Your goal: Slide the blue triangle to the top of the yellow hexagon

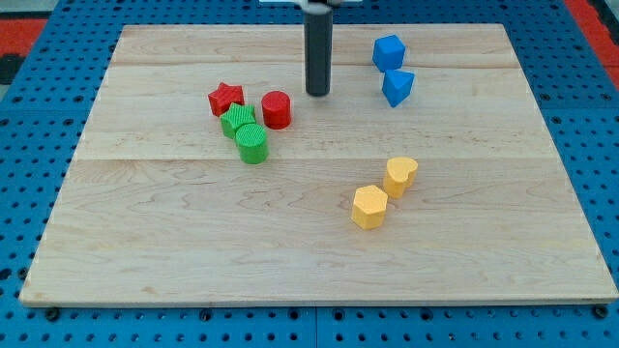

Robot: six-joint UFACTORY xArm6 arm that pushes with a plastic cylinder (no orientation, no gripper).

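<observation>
The blue triangle [397, 87] lies near the view's top right, just below a blue cube [389, 51]. The yellow hexagon [369, 206] sits lower, right of centre, with a yellow heart-shaped block [400, 176] touching it at its upper right. My rod comes down from the view's top centre. My tip [318, 93] rests on the board well to the left of the blue triangle, apart from it, and just right of the red cylinder [277, 109].
A red star [225, 98], a green block [237, 120] and a green cylinder [251, 142] cluster with the red cylinder at centre left. The wooden board [145, 242] lies on a blue pegboard.
</observation>
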